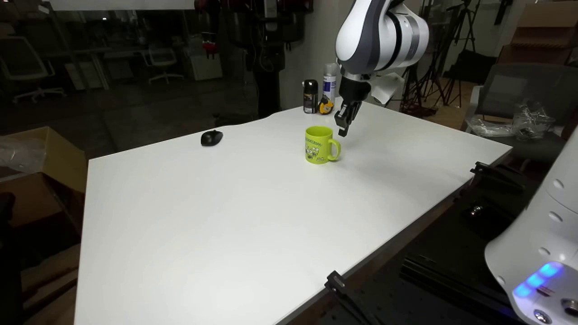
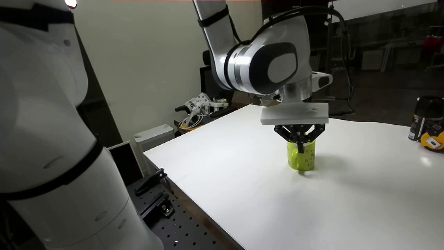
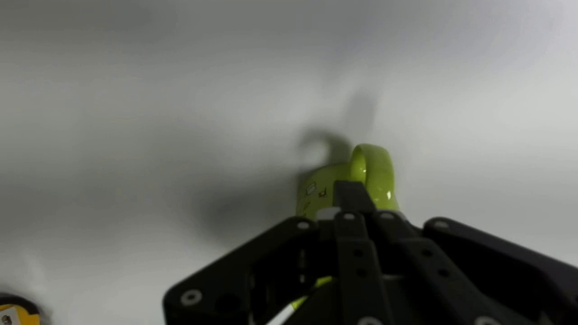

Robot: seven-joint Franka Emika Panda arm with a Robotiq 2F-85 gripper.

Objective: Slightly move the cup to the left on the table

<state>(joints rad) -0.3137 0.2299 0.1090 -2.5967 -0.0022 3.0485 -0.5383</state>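
Observation:
The cup is a bright yellow-green mug [image 1: 317, 145] standing upright on the white table [image 1: 203, 225], with its handle toward the gripper side. My gripper [image 1: 343, 130] is beside the handle at about rim height, with a small visible gap to the cup. In an exterior view the gripper [image 2: 300, 148] overlaps the cup [image 2: 307, 159] and hides part of its rim. In the wrist view the fingertips [image 3: 354, 196] are together with nothing between them, in front of the cup [image 3: 323, 189]. The gripper's body hides much of the cup there. I cannot tell whether they touch.
A black mouse [image 1: 211, 137] lies near the far table edge. A dark bottle [image 1: 310, 99], a spray can [image 1: 330, 81] and a yellow tape measure [image 1: 326, 105] stand at the back. Black clamps [image 1: 336, 283] sit on the near edge by the robot base. A cardboard box [image 1: 63, 158] is beyond the table.

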